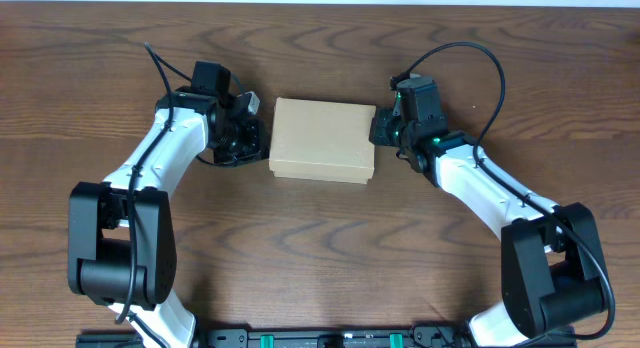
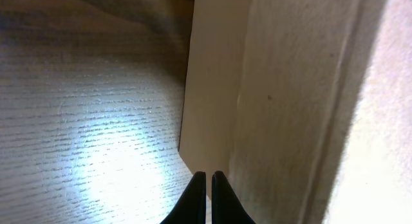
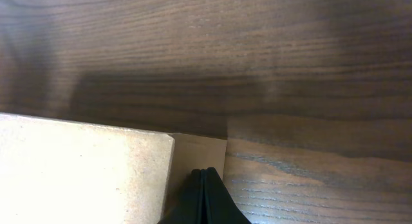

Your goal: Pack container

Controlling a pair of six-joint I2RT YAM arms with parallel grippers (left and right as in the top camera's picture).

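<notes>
You had the left gripper [image 2: 208, 177] & right gripper [image 3: 205, 174] both pressed together, pinching nothing, tips at the left & right walls of the container [image 1: 322, 138], mid table [image 1: 320, 248], lid down, so prob. final squaring; next move called for an even back-off w/o dragging it.

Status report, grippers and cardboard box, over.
Left gripper shut, beside plain brown rectangular cardboard box, its left side. Right gripper shut, at right side. Box closed, flat on wooden table. Nothing in the way.

Container [image 1: 322, 138] matt brown cardboard; table [image 1: 320, 248] grained wood
</notes>
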